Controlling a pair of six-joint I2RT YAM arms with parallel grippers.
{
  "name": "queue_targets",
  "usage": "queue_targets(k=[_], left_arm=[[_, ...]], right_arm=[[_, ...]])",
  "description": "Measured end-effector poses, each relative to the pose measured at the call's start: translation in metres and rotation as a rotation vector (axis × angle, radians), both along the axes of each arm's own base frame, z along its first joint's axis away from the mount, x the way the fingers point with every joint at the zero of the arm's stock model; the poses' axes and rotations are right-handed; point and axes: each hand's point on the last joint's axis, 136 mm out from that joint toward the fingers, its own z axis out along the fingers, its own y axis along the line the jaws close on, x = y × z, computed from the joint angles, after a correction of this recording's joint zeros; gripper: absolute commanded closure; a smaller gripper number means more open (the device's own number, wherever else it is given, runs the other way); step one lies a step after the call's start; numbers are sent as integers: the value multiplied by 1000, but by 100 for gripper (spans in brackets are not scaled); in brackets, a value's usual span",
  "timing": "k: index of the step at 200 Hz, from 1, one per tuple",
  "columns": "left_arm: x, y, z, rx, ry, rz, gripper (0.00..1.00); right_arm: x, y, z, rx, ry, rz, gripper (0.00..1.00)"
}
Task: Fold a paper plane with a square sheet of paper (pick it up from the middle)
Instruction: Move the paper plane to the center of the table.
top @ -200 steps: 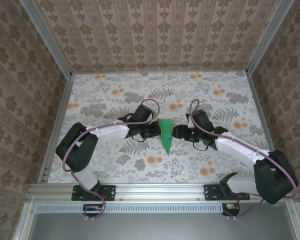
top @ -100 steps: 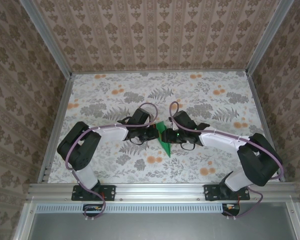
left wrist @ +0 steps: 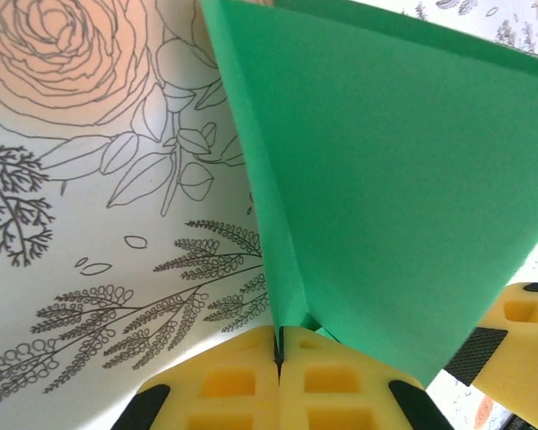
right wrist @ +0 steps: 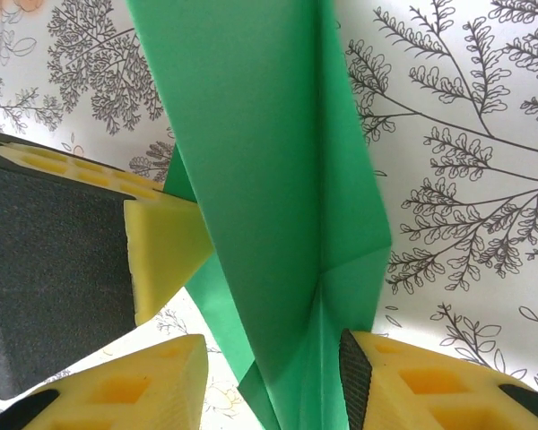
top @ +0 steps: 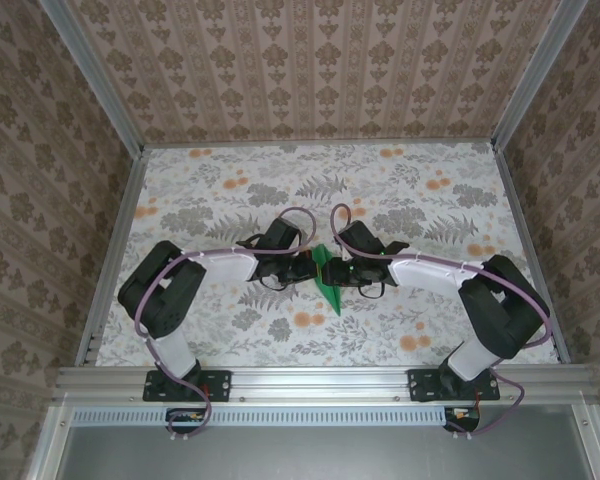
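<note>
Green paper plane (left wrist: pixel 386 179) pinched in the left gripper (left wrist: pixel 278 348)

The paper plane (top: pixel 329 288) is uniform bright green, with no print. The left tool (left wrist: pixel 278 363) has yellow pads (left wrist: pixel 224 385) with black patches. The right tool (right wrist: pixel 269 381) has the same yellow and black. Beneath both tools, the cloth (top: pixel 210 190) on the worktop is off-white, printed with grey fern and leaf outlines and pale orange blossoms. Behind the tools, the walls (top: pixel 310 60) carry beige-and-brown striped floral wallpaper. The arms (top: pixel 225 262) are black with white links.

Bright diffuse light, faint soft shadows; wrist cams w/ slight close-up blur, cloth (left wrist: pixel 90 224) near blown out.
</note>
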Motion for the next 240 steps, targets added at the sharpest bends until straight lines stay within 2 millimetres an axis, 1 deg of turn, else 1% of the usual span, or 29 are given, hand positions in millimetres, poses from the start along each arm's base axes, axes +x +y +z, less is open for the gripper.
queue_targets(k=[35,76,119,160,191,207,218,228,240], left_arm=[[-1,1,-3,6,7,0,100],[-2,1,-9,16,18,0,100],[-2,2,-11,18,21,1,100],[-2,2,-11,19,21,1,100],[-2,2,-11,19,21,1,100],[-2,2,-11,19,21,1,100],[-2,2,-11,19,21,1,100],[-2,2,-11,19,22,1,99],[-2,2,-11,21,24,1,94]], right_arm=[[-4,-2,-6,-20,16,16,55],[-12,0,-15,-39,49,36,55],[-20,4,-19,-50,65,56,47],[-23,5,-27,-71,86,63,47],[-24,9,-25,-71,84,73,45],[-24,10,-24,-71,82,74,48],[-23,10,-24,-75,78,72,51],[-22,8,-24,-84,79,63,58],[-22,6,-25,-95,79,50,65]])
